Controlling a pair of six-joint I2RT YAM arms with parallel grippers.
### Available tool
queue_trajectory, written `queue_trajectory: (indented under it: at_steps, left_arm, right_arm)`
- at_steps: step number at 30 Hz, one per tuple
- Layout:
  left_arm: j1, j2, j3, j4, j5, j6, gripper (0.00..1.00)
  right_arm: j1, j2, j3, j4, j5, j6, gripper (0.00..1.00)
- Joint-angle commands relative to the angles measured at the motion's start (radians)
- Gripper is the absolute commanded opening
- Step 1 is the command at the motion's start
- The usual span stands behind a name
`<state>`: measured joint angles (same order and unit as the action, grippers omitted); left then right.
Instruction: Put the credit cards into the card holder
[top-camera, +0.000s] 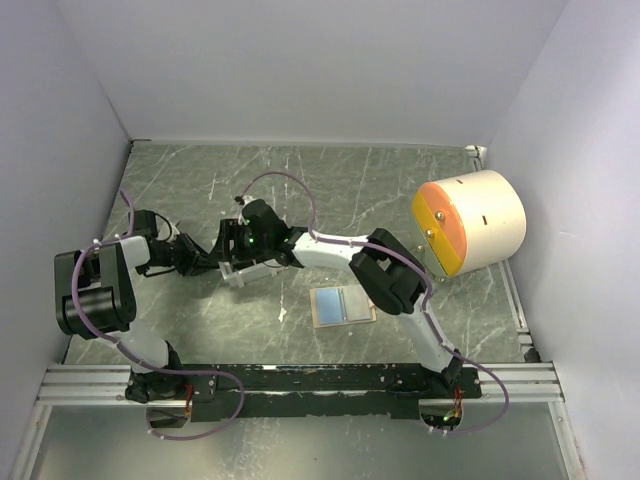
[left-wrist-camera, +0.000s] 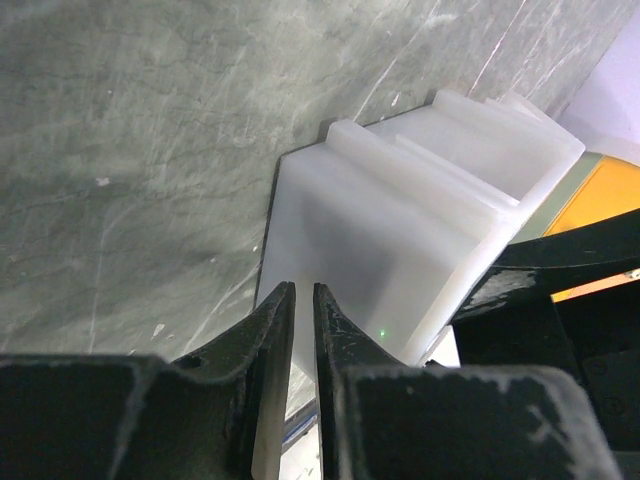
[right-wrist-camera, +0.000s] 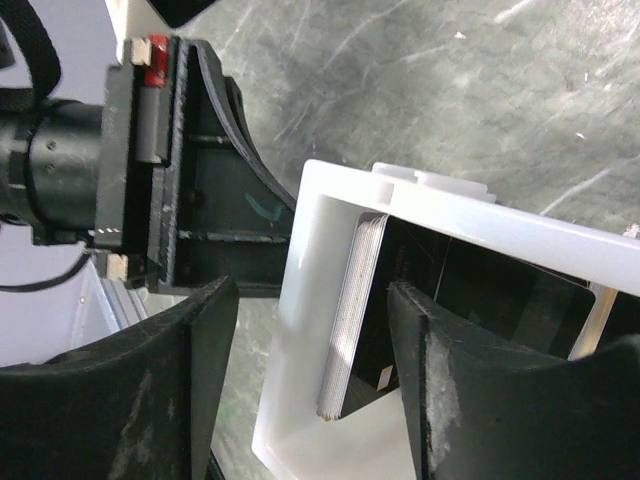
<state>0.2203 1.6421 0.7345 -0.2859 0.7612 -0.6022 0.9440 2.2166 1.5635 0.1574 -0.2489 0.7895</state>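
Left arm reaches low across the green-grey marbled bench (top-camera: 400, 185) from the left edge. The left gripper (left-wrist-camera: 302, 300) is nearly shut at the outside of a white rectangular plastic tray (left-wrist-camera: 400, 230), with no wall between its fingers.

Right arm stretches from the near right corner to left of centre, wrist bent down over the tray. The right gripper (right-wrist-camera: 308, 295) is released, its jaws straddling the tray wall and a stack of thin credit cards (right-wrist-camera: 352, 310). The stack stands on edge just inside that wall, black face inward. One finger (right-wrist-camera: 170, 380) is outside the wall and apart from it. The other is inside the tray near the black face; contact unclear.

Tan leather-like card holder (top-camera: 343, 305) lies open and flat by the middle of the near edge, well apart from the tray and just beside the right forearm.

Large cream cylinder with an orange-and-yellow face (top-camera: 470, 235) stands at the right edge.

Marbled surface shows from the tray to the far edge. White walls (top-camera: 300, 70) stand at the left, far and right edges.
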Motion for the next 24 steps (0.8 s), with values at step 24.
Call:
queue_trajectory:
  at_steps: [24]
  left_arm:
    - [0.028,0.076,0.055,0.03,0.055,-0.003,0.22]
  right_arm:
    - [0.013,-0.056,-0.023,0.038,-0.031,0.014,0.54]
